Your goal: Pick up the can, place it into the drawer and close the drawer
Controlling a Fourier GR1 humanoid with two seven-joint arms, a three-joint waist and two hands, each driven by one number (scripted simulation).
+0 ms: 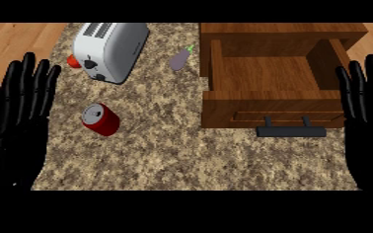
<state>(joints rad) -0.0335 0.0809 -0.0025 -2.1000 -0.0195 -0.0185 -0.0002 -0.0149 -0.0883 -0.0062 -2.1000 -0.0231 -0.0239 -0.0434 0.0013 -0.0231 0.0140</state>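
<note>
Can and drawer wait on the counter: the drawer stands open at right, toaster at back left, my left hand and right hand rest at the edges, fingers straight, holding nothing. The red can lies at left, the eggplant beside the drawer.

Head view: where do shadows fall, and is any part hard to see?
Head view: light is even; the open wooden drawer has a shaded inner right wall; the red cylindrical can throws little shadow on the speckled stone counter; both black hands, left and right, show little detail.
</note>
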